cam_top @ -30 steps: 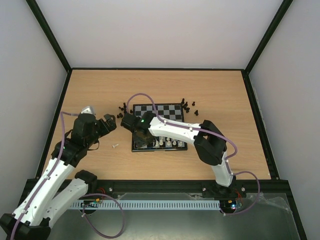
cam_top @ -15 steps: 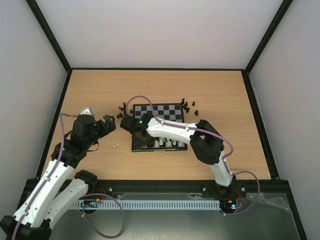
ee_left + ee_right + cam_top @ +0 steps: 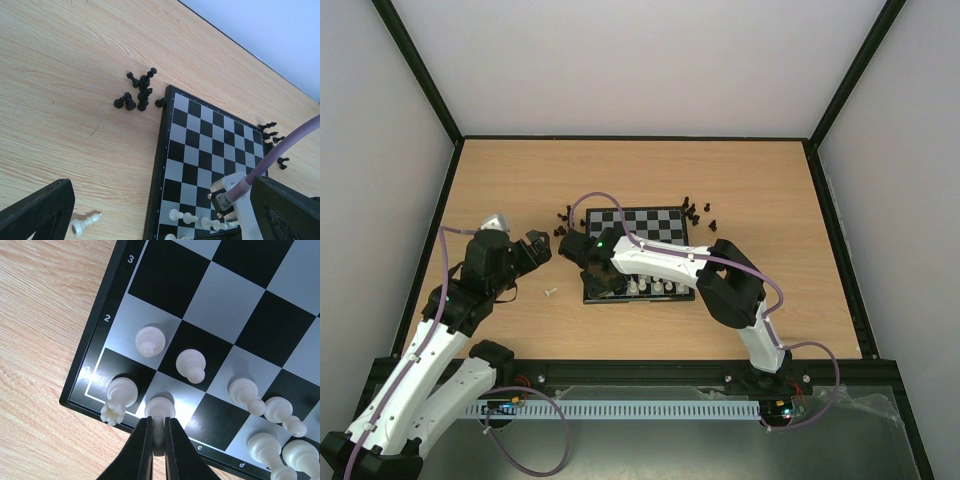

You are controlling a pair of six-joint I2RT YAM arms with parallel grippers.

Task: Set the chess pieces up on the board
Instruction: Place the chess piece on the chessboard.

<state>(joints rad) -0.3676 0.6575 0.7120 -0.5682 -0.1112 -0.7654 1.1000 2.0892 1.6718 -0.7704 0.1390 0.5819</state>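
Pinching 1 white piece (image 3: 160, 409) on the board's (image 3: 240, 315) corner row, my right claw (image 3: 157, 442) seems clamped on it; my left claw (image 3: 536, 246) hangs spread wide over the tabletop (image 3: 40, 315).

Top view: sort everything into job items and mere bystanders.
Job: board, white pieces standing on it, black pieces heaped beside it, stray white piece on the table, right gripper shut on a white piece.
Bystanders: purple cable, white slotted strip by the arm bases.

The bench (image 3: 520, 180) showed pale, matt wood grain; the board (image 3: 165, 285) looked smooth and faintly glossy, the cream chess pieces (image 3: 150, 342) shiny plastic, the fingers (image 3: 142, 452) matt black
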